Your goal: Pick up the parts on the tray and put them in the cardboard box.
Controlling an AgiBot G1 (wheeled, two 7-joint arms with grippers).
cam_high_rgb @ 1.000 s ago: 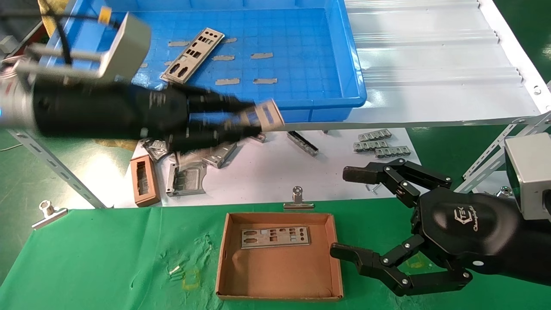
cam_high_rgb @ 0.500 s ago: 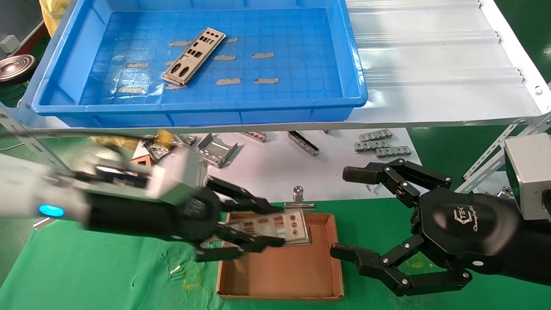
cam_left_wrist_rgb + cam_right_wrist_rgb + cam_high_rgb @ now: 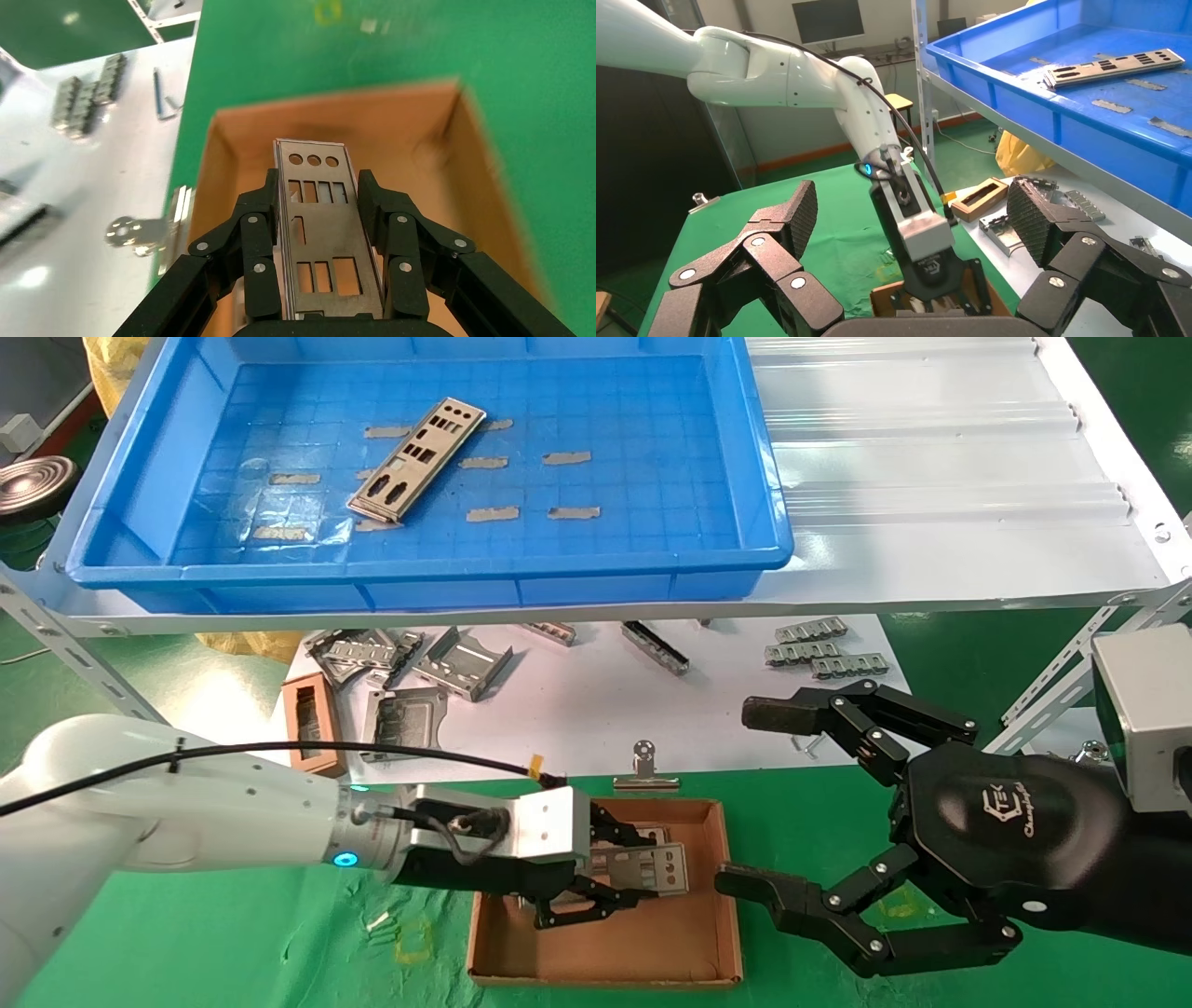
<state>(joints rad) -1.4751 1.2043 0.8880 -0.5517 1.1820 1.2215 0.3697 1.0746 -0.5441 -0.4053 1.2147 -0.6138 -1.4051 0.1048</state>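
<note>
My left gripper is shut on a silver-grey plate by its long edges and holds it low over the cardboard box. The left wrist view shows the held plate between the fingers, with the box beneath. The end of another plate shows in the box behind the gripper. One more plate lies in the blue tray. It also shows in the right wrist view. My right gripper is open and empty just right of the box.
A small narrow brown box, bent grey brackets and ridged metal strips lie on the white sheet under the tray's shelf. A binder clip sits at the box's far edge. Another clip lies far left.
My left gripper has carried the plate from in front of the tray down and forward to just over the cardboard box. The right arm has not moved.
</note>
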